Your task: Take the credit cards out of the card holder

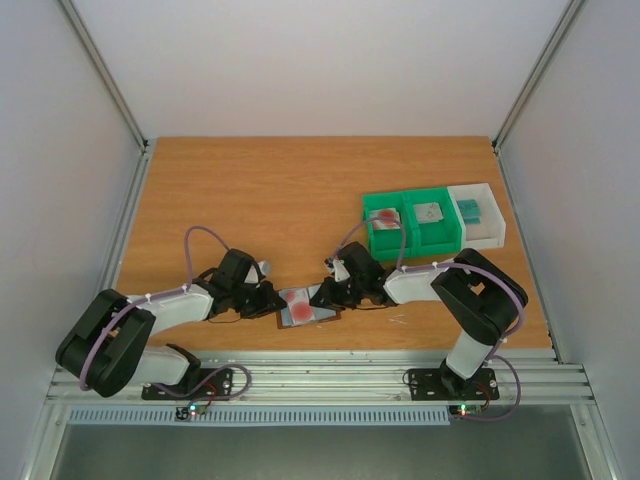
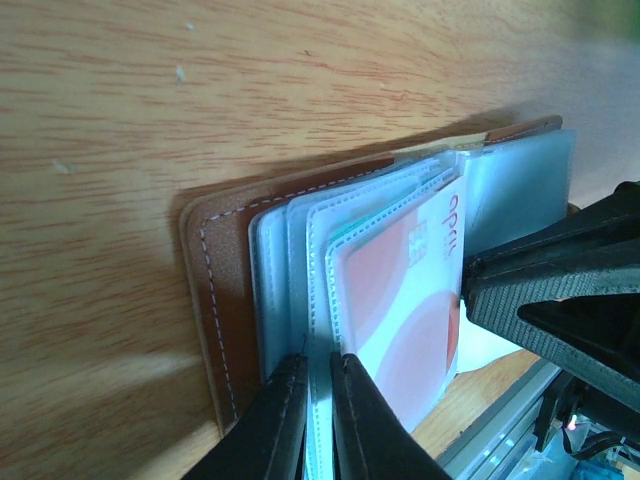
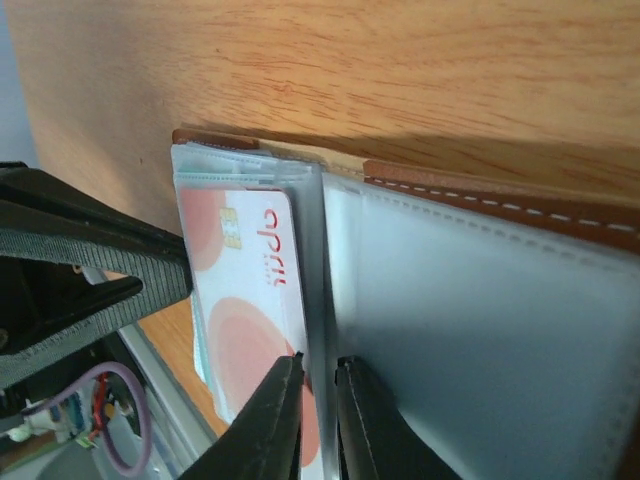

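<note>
Brown leather with pale stitching along its edge made up the small bifold card holder point(image 1: 306, 308), which lay open and flat on the wooden table point(image 1: 280, 190), between the two grippers. Its clear plastic sleeves point(image 2: 290, 260) stood fanned above the leather. A pale pinkish card with red round blots point(image 2: 410, 300) sat in one of those sleeves, not yet out of the card holder.

On one side of the card holder, the left gripper point(image 2: 320, 362) had its black fingers point(image 2: 285, 420) drawn almost together, nipping the edge of a thin clear sleeve just beside the pinkish card. On the opposite side, the right gripper point(image 3: 318, 362) had its fingers point(image 3: 370, 430) likewise close together, with the edge of a sleeve leaf in the narrow slit between them. The pinkish card lay touching that leaf, but whether the card itself was in the nip could not be told. Each gripper's tips reached in over the card holder, facing the other across the fanned sleeves.

Well apart from the card holder, beyond the right gripper toward the far side of the table, stood two green plastic bins point(image 1: 395, 232) with a white bin point(image 1: 490, 225) touching them. A small grey card point(image 1: 428, 212) lay in one green bin and a small teal card point(image 1: 467, 208) in the white one.
</note>
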You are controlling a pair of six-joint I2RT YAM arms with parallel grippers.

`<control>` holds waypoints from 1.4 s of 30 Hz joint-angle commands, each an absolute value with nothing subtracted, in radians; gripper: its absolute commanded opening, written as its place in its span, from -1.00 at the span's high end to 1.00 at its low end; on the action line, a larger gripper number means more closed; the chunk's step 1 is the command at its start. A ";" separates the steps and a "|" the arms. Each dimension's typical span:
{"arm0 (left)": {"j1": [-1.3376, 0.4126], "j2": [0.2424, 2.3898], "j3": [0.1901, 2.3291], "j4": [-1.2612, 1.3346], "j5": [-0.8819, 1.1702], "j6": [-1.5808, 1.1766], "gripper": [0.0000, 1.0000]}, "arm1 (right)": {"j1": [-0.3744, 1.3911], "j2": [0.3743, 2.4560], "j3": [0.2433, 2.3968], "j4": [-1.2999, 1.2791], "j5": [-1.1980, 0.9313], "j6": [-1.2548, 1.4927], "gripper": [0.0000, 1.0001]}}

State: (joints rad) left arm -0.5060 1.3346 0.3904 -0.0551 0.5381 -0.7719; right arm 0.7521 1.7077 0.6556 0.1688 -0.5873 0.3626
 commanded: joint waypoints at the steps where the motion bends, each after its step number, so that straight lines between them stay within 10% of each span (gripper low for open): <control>1: -0.509 1.363 0.375 -0.099 0.476 -0.744 0.79 | 0.748 1.709 0.650 0.186 -0.595 0.357 0.67; 17: -0.509 1.356 0.378 -0.105 0.469 -0.744 0.81 | 0.745 1.760 0.658 0.221 -0.637 0.349 0.97; 42: -0.509 1.347 0.373 -0.125 0.443 -0.729 0.81 | 0.669 1.667 0.617 0.183 -0.690 0.313 0.92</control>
